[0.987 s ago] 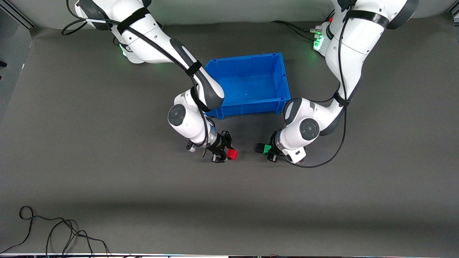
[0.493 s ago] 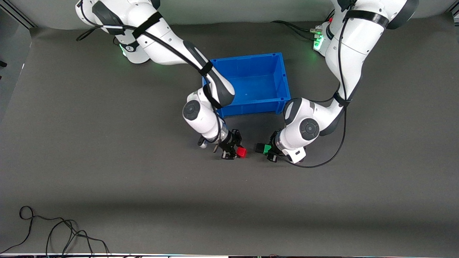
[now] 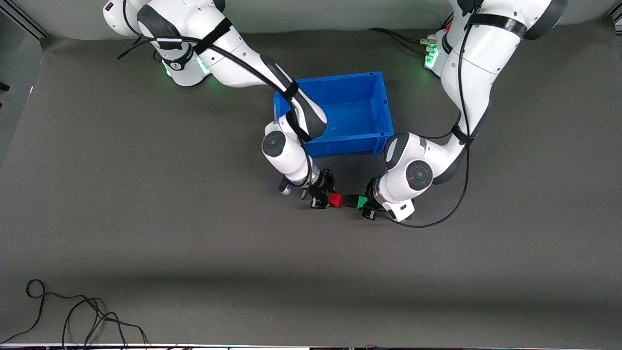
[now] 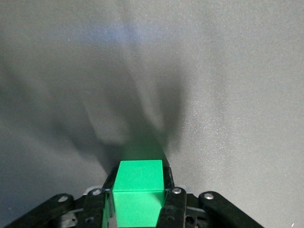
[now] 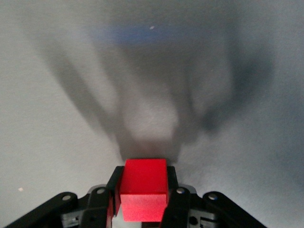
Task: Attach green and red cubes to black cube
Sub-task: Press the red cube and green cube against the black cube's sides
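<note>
Front view shows the red cube (image 3: 335,199) now almost touching the black cube (image 3: 351,201), having closed the gap seen a second ago. The right gripper (image 3: 326,197) is clamped on it; the left gripper (image 3: 365,203), unmoved, grips the green cube (image 3: 361,201) joined to the black one, over the worktop (image 3: 146,218) near the blue bin (image 3: 384,104).

Between the jaws, the red cube (image 5: 143,189) and green cube (image 4: 138,192) look like smooth matt plastic. The table (image 3: 146,218) under them is matt, finely grained grey. The bin (image 3: 384,104) is glossy blue plastic.
</note>
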You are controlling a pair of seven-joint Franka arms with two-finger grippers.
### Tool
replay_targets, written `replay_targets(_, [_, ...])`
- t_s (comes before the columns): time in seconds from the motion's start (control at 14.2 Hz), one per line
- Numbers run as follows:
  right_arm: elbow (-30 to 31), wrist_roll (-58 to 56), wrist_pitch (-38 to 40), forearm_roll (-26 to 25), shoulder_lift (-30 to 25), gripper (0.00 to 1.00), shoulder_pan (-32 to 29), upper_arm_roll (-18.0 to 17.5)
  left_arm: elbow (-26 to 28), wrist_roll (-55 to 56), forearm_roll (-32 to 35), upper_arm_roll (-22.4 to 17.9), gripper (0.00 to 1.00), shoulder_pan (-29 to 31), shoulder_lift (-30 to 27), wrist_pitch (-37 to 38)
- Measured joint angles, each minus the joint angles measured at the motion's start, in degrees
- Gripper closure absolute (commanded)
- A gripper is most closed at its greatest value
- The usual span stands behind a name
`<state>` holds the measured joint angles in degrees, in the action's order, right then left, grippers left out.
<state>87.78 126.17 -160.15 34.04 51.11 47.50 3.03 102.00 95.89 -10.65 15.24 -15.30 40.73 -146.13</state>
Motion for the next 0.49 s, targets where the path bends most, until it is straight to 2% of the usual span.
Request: replay_targets(0.49, [-0.7,0.0,-0.2,-0.1,0.5,0.69,1.2,0.1,-0.1,1.9,0.0,0.0,1.00,-0.3,0.1,-0.9])
